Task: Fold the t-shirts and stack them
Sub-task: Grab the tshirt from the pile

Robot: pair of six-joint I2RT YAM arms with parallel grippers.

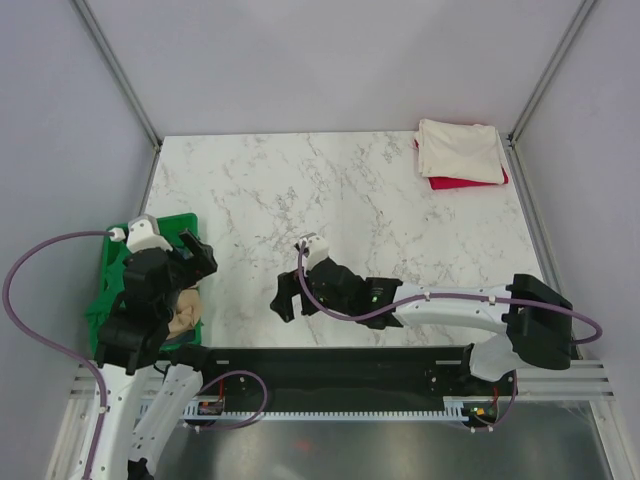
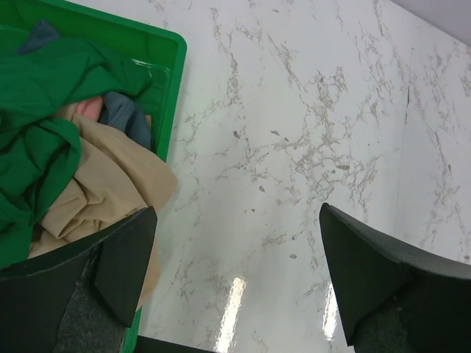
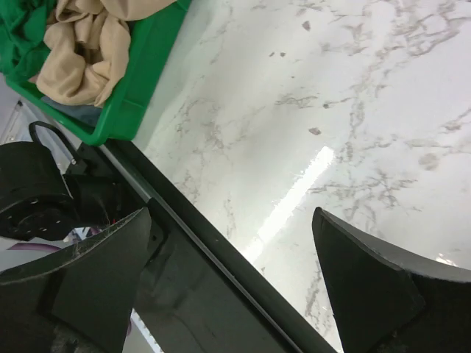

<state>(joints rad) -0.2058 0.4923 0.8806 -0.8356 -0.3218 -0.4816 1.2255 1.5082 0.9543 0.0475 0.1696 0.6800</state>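
Part of the work looks done. In the top view, at about 1 o'clock on the marble surface [image 1: 330,200], the cream-white t-shirt [image 1: 458,150] lies folded flat on top of the red t-shirt [image 1: 465,182], whose edge shows along the near side of the stack. Those two count as folded and stacked.

The others are not yet folded. At about 8 o'clock the green bin [image 1: 165,222] sits at the near left edge of the surface. Inside it the bright green t-shirt [image 2: 44,95] and the tan t-shirt [image 2: 103,184] lie bunched together, the tan one spilling over the bin's rim. A bit of blue-grey cloth [image 2: 125,118] shows between them; I cannot tell what it belongs to.

The left claw [image 2: 235,272] hangs over the bin's right-hand rim with its fingers spread wide and nothing between them, one finger above the tan cloth and the other above bare marble. The right claw [image 3: 228,279] is at about 6 o'clock, low over the near middle of the surface. It too is wide open and empty, with only marble and the table's dark front rail beneath it.

What is left, by my reading: lift one shirt out of the bin, spread and fold it, carry it to the stack at 1 o'clock, then do the same with the others left in the bin.
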